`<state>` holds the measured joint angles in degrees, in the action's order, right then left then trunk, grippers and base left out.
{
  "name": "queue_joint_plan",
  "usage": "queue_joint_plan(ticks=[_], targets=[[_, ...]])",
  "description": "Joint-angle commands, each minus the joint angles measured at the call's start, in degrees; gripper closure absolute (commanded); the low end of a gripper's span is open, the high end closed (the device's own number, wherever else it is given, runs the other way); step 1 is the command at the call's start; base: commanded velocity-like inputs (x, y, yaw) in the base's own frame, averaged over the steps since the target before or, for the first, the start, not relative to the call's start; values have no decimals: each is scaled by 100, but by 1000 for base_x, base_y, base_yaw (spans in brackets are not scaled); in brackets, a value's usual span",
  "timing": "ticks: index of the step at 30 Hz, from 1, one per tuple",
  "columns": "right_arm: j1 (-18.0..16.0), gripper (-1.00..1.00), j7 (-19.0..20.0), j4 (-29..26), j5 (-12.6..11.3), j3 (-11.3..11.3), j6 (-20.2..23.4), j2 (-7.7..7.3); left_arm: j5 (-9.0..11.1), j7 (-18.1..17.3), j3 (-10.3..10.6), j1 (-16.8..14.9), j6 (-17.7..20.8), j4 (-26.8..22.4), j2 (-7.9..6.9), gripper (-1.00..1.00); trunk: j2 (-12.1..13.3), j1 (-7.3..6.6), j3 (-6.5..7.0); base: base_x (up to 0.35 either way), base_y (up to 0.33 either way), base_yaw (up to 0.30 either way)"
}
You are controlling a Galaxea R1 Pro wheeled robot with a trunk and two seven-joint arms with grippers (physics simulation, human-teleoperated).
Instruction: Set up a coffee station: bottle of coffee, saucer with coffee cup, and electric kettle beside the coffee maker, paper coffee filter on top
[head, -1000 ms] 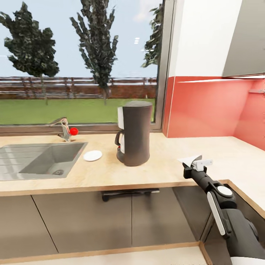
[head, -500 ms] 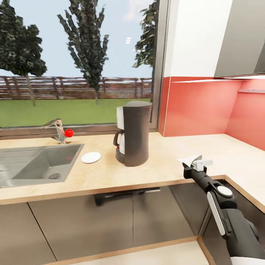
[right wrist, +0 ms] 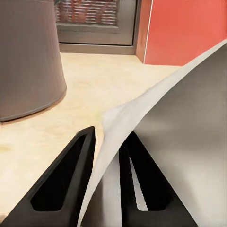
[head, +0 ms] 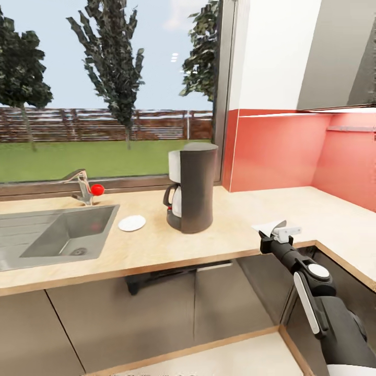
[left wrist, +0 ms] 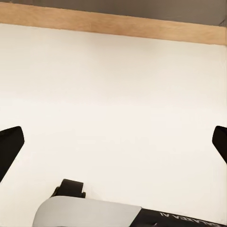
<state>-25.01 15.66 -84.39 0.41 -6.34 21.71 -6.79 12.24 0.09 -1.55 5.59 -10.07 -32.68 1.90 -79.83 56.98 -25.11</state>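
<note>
Whole view slid a little since a second ago, so camera moved, not the things. Right gripper (head: pixel 275 230) clamped on paper coffee filter (head: pixel 268 226), near counter (head: pixel 156 245) edge. Coffee maker (head: pixel 192 187) beside saucer (head: pixel 131 223). Filter probably goes on top next. Left gripper (left wrist: pixel 113 142) spread apart.

We see bright, even daylight from large window (head: pixel 104 94); soft shadows, faint render blur, no glare.

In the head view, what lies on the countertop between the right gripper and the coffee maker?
Nothing: in the head view, bare kitchen countertop separates the right gripper, which pinches the paper coffee filter, from the coffee maker.
</note>
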Motion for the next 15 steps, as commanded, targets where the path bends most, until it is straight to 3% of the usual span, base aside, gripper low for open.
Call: queue_joint_plan(ticks=[1,15], targets=[[-4,100,33,-7,-5,-8,33,2,24,1,-7,3,-5,-9,3,-100,-4,-1,-5,-179,204,-42],[-4,100,32,-7,2,24,27,2,24,1,-11,3,-4,-9,3,-100,-4,-1,-5,-208,232,-9]])
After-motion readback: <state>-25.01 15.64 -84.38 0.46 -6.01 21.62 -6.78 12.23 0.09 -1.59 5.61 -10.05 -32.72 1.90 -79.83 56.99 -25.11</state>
